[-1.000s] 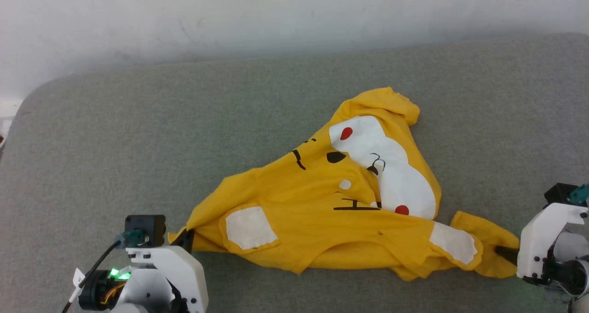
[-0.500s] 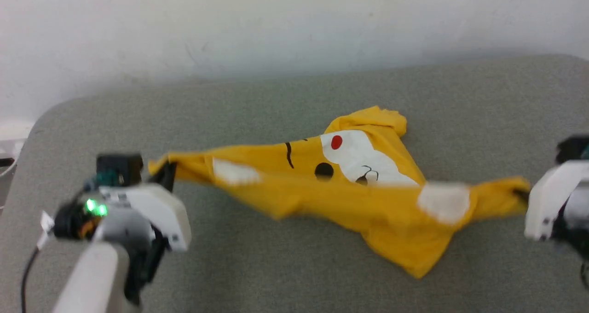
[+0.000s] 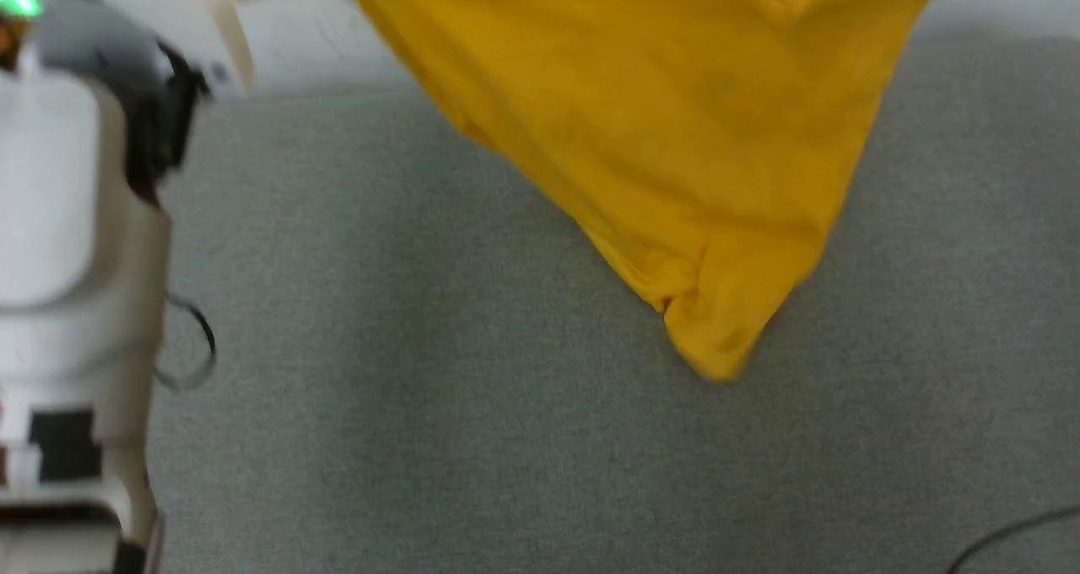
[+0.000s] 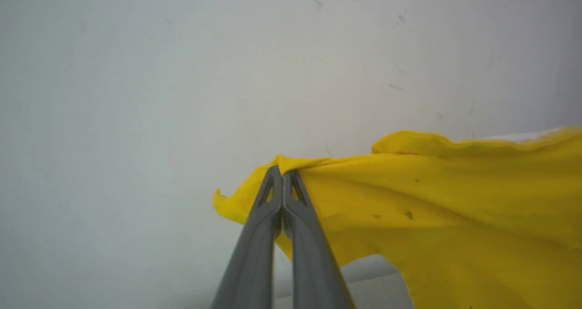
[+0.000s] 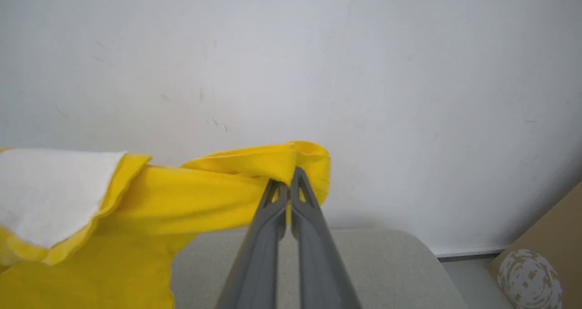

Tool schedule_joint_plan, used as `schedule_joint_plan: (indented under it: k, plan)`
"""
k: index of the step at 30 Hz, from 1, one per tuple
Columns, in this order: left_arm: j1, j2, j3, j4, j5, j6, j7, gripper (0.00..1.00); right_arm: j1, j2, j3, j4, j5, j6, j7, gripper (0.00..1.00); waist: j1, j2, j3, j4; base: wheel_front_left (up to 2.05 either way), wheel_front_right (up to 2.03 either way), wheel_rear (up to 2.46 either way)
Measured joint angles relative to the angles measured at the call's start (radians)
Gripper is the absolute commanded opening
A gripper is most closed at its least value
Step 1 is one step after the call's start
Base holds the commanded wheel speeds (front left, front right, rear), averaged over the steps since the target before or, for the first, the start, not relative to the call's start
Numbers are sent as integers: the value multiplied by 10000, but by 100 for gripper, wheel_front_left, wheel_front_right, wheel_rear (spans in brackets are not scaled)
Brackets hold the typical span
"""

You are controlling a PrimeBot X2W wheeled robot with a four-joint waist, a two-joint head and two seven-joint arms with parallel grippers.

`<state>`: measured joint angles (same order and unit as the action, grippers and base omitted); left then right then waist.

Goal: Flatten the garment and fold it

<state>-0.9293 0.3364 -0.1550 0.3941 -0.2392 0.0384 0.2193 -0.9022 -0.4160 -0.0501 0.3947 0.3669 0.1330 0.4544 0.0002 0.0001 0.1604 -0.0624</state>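
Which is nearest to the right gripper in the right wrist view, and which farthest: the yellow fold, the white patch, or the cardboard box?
1. Yellow fold: pinched in the right gripper, at the tips.
2. White patch: farther along the garment, at the left.
3. Cardboard box: lower right, past the gray surface's end.

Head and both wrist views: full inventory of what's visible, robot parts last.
garment: 1, bright yellow with a white patch, held up in the air, lowest corner hanging over the surface
padded surface: 1, grey, below the garment
wall: 1, white, behind
cardboard: 1, brown with white print, lower right of right wrist view
cable: 1, dark, lower right corner of head view
left arm: 1, pale, left edge of head view
left gripper: 1, dark grey, shut on a garment edge
right gripper: 1, dark grey, shut on a garment edge
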Motion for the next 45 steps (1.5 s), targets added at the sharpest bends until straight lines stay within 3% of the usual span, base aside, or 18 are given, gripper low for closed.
schedule_joint_plan:
  k: [11,16,23,26,29,36,42,45]
  plan:
    - [-4950,178,-151,2443,842,207,-1864,0,-4657,-316,769,1720,-1363,2,-3670,0,1,0,2189,-135,0,0,0]
    - [-5862,180,-230,3346,913,245,-2280,0,-5609,-157,1450,2665,-1398,0,-4583,0,2,0,3106,-189,0,0,0]
    - [-5826,-46,-186,4410,675,247,-2890,0,-5733,198,2382,4171,-863,0,-5306,0,1,0,3997,-230,0,0,0]
    - [-5338,-217,-107,4857,420,224,-3172,0,-5527,301,2803,4794,-550,0,-5496,0,1,0,4077,-231,0,0,0]
    - [-4513,-430,-4,5229,-67,-391,-3459,0,-4933,445,3277,5237,-107,0,-5772,0,-2,-1,3933,-230,0,0,0]
    - [-1404,-583,407,5388,-748,-554,-4405,0,-2316,437,4460,5394,1081,0,-6149,0,-4,0,3000,-216,0,0,0]
    - [1801,-594,702,3822,-1141,-523,-4623,0,369,-15,5045,4265,2019,0,-6153,0,-6,0,1824,-152,0,0,0]
    - [3578,-581,798,2426,-1220,-182,-4414,0,1789,-374,5016,3384,2268,0,-5827,0,-6,0,1214,-130,0,0,0]
